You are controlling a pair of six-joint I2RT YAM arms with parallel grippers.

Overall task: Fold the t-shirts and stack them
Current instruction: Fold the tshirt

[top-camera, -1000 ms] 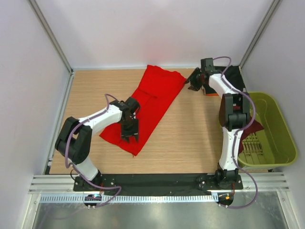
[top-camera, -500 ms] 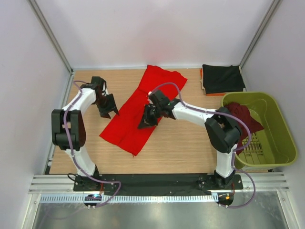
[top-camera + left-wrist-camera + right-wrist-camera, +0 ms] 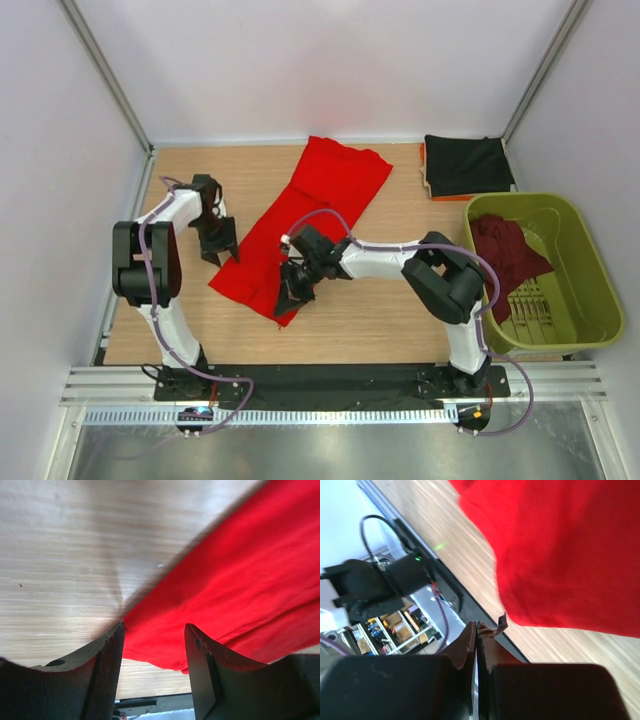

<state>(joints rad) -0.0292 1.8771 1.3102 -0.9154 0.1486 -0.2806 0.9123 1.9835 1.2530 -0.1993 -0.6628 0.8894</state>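
Note:
The bright red t-shirt (image 3: 315, 205) lies flat in a long diagonal strip from the back middle to the near left. My left gripper (image 3: 222, 248) is open at the strip's left edge, low over the table. In the left wrist view, red cloth (image 3: 240, 575) lies between and beyond the open fingers (image 3: 107, 670). My right gripper (image 3: 294, 284) is over the strip's near end, with its jaws shut and empty (image 3: 479, 628), and the red cloth (image 3: 560, 545) lies just past the tips. The black t-shirt (image 3: 465, 165) lies folded at the back right. The dark maroon t-shirt (image 3: 505, 250) is crumpled in the basket.
The olive-green basket (image 3: 585, 290) stands at the right edge. White walls and metal posts enclose the wooden table (image 3: 400, 310). A black rail (image 3: 330, 378) runs along the near edge.
My right arm swept from the black shirt at the back right to the red shirt's near end. My left arm moved off the red shirt to its left edge.

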